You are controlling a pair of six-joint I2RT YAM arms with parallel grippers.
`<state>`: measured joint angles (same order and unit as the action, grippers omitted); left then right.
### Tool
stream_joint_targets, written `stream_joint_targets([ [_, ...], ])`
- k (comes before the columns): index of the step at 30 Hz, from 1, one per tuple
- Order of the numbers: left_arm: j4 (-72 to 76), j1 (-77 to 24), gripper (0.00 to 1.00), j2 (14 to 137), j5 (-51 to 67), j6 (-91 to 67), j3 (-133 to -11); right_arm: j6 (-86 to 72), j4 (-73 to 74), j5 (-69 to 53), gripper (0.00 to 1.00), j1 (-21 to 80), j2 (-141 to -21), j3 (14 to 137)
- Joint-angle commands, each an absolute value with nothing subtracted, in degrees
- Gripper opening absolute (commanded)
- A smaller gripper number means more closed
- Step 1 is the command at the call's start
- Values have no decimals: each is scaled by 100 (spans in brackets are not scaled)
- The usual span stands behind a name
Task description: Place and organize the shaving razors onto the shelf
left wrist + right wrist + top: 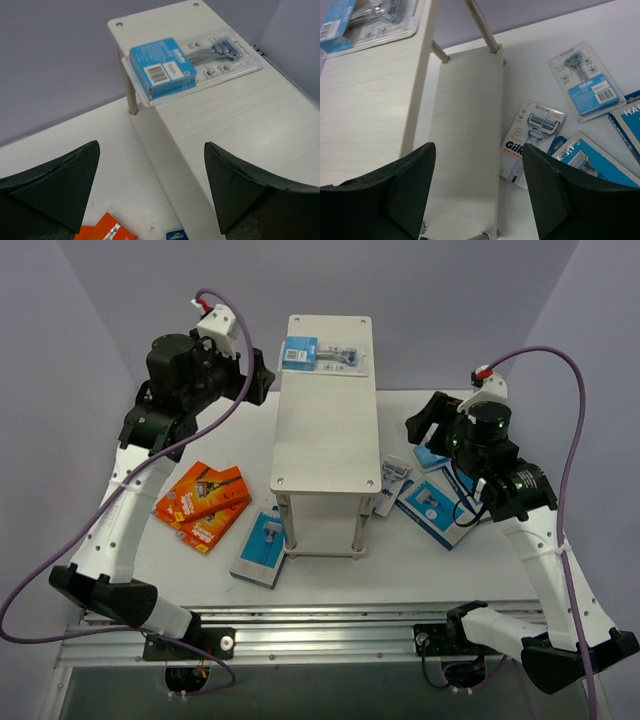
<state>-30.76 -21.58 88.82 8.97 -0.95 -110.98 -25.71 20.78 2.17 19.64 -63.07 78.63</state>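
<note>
The shelf (325, 440) stands mid-table, its pale top (240, 125) carrying one clear blister razor pack with a blue card (322, 353) (187, 60) at the far end. My left gripper (255, 380) (152, 185) hovers open and empty just left of that end. Two orange razor boxes (205, 502) and a blue-and-white box (262, 548) lie left of the shelf. My right gripper (425, 425) (479, 187) is open and empty in the air right of the shelf, above the packs there. Right of the shelf lie a Gillette pack (530, 137), a blister pack (585, 80) and a blue-and-white box (590, 160).
Another blue-and-white box (627, 122) lies at the far right of the table. The shelf's thin metal legs (482, 25) rise beside the lower tier. Purple cables loop from both arms, and purple walls close in the back and sides.
</note>
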Motion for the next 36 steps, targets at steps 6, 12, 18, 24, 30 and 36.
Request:
stream_joint_targets([
  [6,-1960,-1881,94,6909,668,-773,-8281,-3489,1636,-832,52,626,-5862,6374],
  [12,-1257,-1934,94,6285,370,-949,-6980,-3551,818,-1441,50,26,-6029,5160],
  [18,-1011,-2004,94,6161,62,-826,-6179,-3384,423,-1819,50,-422,-6853,5133],
  [24,-1143,-2021,94,6117,-431,-800,-6135,-3393,247,-2065,52,-396,-7469,5089],
  [30,-1142,-2074,94,6082,-466,-800,-6091,-3129,-193,-2083,52,-378,-8138,5150],
  [36,-1230,-2074,94,6091,-668,-738,-6135,-2874,-360,-2083,52,-325,-8919,5721],
])
